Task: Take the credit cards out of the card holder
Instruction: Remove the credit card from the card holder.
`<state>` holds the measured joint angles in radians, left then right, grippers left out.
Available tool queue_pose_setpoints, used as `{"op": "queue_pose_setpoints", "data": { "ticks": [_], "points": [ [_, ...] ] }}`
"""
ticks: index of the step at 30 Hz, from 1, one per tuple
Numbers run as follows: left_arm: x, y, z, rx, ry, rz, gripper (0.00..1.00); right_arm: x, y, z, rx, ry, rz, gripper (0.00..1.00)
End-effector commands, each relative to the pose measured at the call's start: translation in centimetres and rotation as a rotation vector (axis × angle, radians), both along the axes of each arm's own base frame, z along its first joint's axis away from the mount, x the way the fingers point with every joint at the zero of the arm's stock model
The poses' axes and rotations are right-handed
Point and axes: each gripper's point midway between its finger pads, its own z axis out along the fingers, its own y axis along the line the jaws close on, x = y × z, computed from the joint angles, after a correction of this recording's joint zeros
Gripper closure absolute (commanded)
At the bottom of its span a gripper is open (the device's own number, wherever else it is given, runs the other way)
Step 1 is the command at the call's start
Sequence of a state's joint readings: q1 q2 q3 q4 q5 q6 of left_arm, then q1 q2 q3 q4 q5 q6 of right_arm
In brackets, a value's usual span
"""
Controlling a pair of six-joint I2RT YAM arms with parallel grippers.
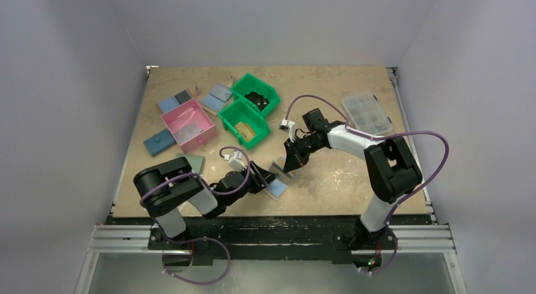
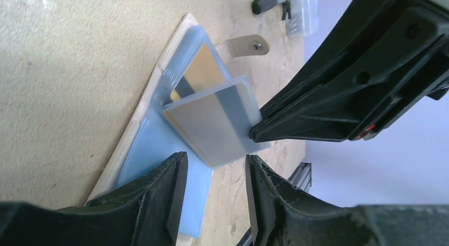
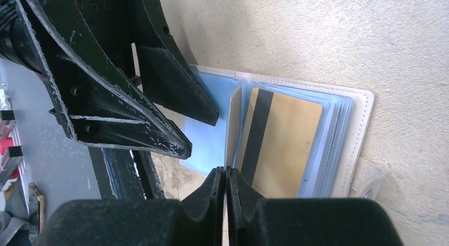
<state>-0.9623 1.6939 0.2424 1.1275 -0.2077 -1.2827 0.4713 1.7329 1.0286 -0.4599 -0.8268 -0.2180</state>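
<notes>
Tabletop [image 1: 341, 180] | card holder [image 1: 278, 189] | left claw [image 2: 214, 161] apart | right claw [image 3: 226, 174] pinching credit card [image 3: 286, 140], seemingly

Robot lab cell: blank grey walls [image 1: 63, 85], chipboard table [image 1: 335, 180], aluminium rail [image 1: 284, 238], plastic parts bins [image 1: 235, 108].

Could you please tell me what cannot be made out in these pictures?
Right wrist: how many cards the open beige card holder holds; overlapping clear sleeves hide all but the gold black-striped card.
Left wrist: whether the right gripper pinches card or sleeve; its tips cover the edge.
Top: green plastic bins' contents, too small.
</notes>
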Motion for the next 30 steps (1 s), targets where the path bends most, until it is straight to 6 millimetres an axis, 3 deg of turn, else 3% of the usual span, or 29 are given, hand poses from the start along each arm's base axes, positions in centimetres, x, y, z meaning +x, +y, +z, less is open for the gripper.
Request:
{"op": "queue_pose_setpoints", "data": {
  "ticks": [1, 8, 16, 19, 30],
  "points": [
    [0.9, -0.4, 3.5, -0.155, -0.056, 0.014, 0.52, 0.0, 1.1, 1.3, 0.053, -0.018, 0.048, 0.89],
    [1.6, 0.0, 4.3, -0.162, -0.075, 0.040, 0.48, -0.7, 1.6, 1.2, 0.055, -0.013, 0.081, 0.86],
    [1.6, 0.0, 3.6, -0.158, -0.039, 0.054, 0.46, -1.4, 1.9, 1.2, 0.060, -0.009, 0.110, 0.81],
    [1.6, 0.1, 3.5, -0.169, -0.028, 0.060, 0.37, -1.5, 2.0, 1.2, 0.061, -0.009, 0.121, 0.79],
    [1.6, 1.2, 2.6, -0.193, 0.021, 0.111, 0.36, -2.7, 2.2, 1.6, 0.078, 0.005, 0.175, 0.71]
  ]
}}
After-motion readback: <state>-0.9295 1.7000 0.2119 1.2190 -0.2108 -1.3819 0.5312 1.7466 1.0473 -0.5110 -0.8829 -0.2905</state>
